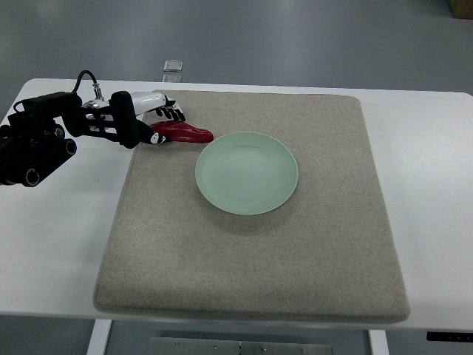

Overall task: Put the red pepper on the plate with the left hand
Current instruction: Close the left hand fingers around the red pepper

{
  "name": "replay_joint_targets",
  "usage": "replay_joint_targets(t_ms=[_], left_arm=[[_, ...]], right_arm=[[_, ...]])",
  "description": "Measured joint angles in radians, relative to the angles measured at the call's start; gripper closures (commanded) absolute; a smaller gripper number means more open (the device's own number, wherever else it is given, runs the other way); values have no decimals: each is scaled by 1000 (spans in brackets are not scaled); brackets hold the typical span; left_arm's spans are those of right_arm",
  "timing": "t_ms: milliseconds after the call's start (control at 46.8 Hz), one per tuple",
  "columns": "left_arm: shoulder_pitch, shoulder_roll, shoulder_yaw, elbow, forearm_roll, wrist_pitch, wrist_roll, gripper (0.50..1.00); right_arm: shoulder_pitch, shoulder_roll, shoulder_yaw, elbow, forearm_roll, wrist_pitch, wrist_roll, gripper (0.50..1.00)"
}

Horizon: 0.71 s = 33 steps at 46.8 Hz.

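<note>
While the left hand (159, 118) is reaching in from the upper left of the frame, the findings are standing as follows.

Hand state: fingers are curling down over the stem end of the red pepper (181, 132); they are appearing to close on it, though whether the pepper is lifted off the mat cannot be told.

Pepper location: lying at upper left of the grey mat (251, 251), just left of the plate (247, 172), its tip sitting near the rim but apart from it.

Long axis: running left to right, tip pointing toward the plate.

Governing relation: the plate is lying to the right and slightly below the hand, so the coming move is judged to be a short carry rightward and downward in frame.

Nearer arm: left; the right arm is not showing.

Count: one pepper, one plate, one mat, one white bench (436, 185).
</note>
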Motion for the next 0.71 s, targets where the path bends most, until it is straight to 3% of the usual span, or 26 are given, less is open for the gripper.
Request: replay_joint_targets(t_ms=[214, 299, 363, 705], left_arm=[[0, 0, 29, 4, 0, 19, 0, 879], [0, -2, 29, 4, 0, 19, 0, 928], [0, -2, 29, 4, 0, 19, 0, 1000], [-1, -2, 29, -1, -5, 47, -1, 1000]], right_arm=[[0, 0, 0, 0, 0, 0, 0, 568], [0, 0, 0, 0, 0, 0, 0, 568], [0, 0, 0, 0, 0, 0, 0, 568], [0, 0, -1, 0, 0, 0, 0, 568]])
